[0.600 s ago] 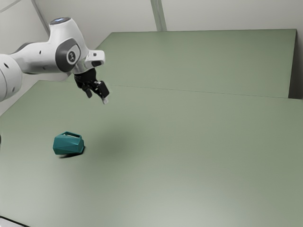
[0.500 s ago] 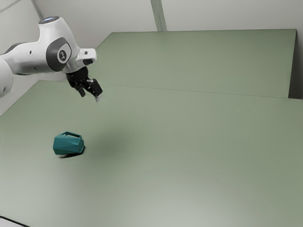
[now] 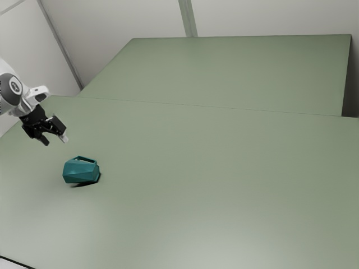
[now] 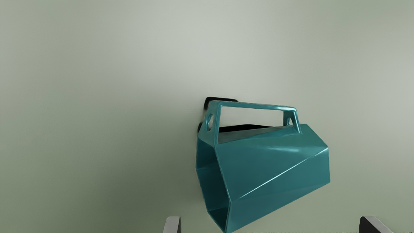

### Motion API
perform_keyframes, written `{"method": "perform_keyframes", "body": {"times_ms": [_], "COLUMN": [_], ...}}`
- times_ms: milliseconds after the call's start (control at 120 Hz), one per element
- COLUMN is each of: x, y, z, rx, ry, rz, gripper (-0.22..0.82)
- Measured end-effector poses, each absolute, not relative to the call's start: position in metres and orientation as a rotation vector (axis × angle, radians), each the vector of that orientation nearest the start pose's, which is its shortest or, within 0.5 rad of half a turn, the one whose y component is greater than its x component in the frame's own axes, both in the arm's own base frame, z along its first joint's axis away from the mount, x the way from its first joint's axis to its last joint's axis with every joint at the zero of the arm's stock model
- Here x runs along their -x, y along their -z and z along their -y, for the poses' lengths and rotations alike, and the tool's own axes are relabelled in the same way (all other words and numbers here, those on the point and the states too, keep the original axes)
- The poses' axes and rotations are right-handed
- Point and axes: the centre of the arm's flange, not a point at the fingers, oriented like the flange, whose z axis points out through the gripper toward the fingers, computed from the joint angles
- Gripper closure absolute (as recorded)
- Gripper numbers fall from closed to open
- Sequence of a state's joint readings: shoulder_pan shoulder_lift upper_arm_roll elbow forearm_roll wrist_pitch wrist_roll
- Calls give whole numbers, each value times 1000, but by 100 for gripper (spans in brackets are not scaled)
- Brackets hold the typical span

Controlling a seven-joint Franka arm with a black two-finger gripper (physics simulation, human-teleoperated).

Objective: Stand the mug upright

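Near the exterior view's left edge, the black two-finger gripper [image 3: 55, 140] hangs above the green table [image 3: 224, 168], its fingers spread wide and nothing held between them. The teal mug [image 3: 81, 171] lies on its side on the table, near the gripper and slightly toward the exterior view's right from it. As seen from the wrist, the two fingertips stand well apart and touch no part of the mug; its open mouth [image 4: 213, 184] faces the side of one finger, its base the side of the other, and its handle [image 4: 255, 106] runs along the side away from the fingertips. Compared with the earlier exterior frames, the arm [image 3: 12, 89] has shifted toward that view's left and the gripper appears lower and nearer the mug, whose position and sideways pose are unchanged.
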State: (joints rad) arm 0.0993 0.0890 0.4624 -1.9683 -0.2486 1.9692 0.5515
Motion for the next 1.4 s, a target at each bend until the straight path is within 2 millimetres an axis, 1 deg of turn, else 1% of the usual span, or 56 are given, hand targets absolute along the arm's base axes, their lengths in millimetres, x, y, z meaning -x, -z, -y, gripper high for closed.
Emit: {"method": "perform_keyframes", "body": {"times_ms": [100, 208, 333, 458, 600, 800, 867, 992, 1050, 1183, 1300, 1400], "x": [-495, -491, -491, -487, -495, -490, -487, -481, -478, -475, -477, -479], "y": [-403, -382, -363, -342, -328, -307, -303, -301, -300, -297, -296, -297], "z": [-282, -296, -301, -312, -317, -317, -318, -321, -322, -322, -318, -315], "rx": [3371, 3409, 3459, 3538, 3626, 3751, 3776, 3823, 3840, 3876, 3900, 3918], "ry": [18, 0, -6, 0, 26, 37, 43, 78, 91, 116, 143, 173], "rz": [157, 171, 154, 173, 121, 63, 48, 49, 45, 34, 10, -8], "gripper": [0, 0, 0, 0, 0, 1, 7, 25, 32, 44, 55, 62]}}
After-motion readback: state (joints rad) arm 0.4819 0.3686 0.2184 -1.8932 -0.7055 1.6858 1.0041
